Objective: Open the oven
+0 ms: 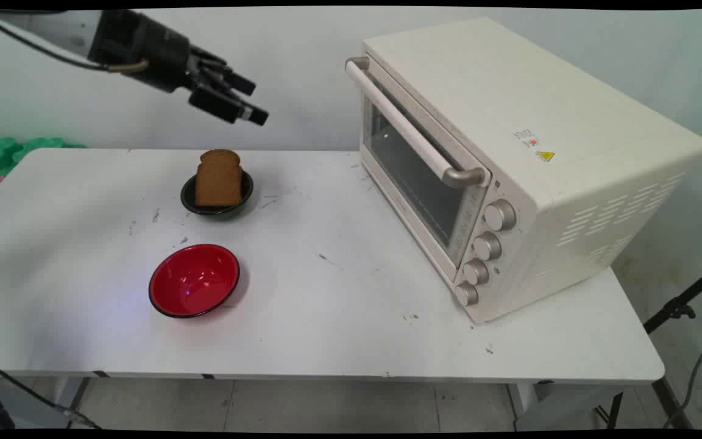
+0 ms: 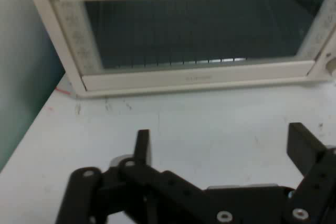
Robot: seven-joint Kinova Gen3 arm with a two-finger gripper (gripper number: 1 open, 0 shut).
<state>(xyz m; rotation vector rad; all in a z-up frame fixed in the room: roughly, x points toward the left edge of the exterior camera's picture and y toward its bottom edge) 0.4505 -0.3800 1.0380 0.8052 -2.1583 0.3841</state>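
- The toaster oven (image 1: 509,152) carries a small yellow triangle warning sign (image 1: 545,156) on its top, near the front edge above the knobs.
- Just beside this sign, further back on the top of the oven, is a small white label (image 1: 526,138) with tiny print and a red mark; the print is too small to read.
- No other text can be read.

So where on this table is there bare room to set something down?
Bare table runs along the near edge, between the red bowl and the toaster oven, and left of both bowls. It is tightest between the red bowl and the black bowl holding bread. The open gripper hangs above, holding nothing.
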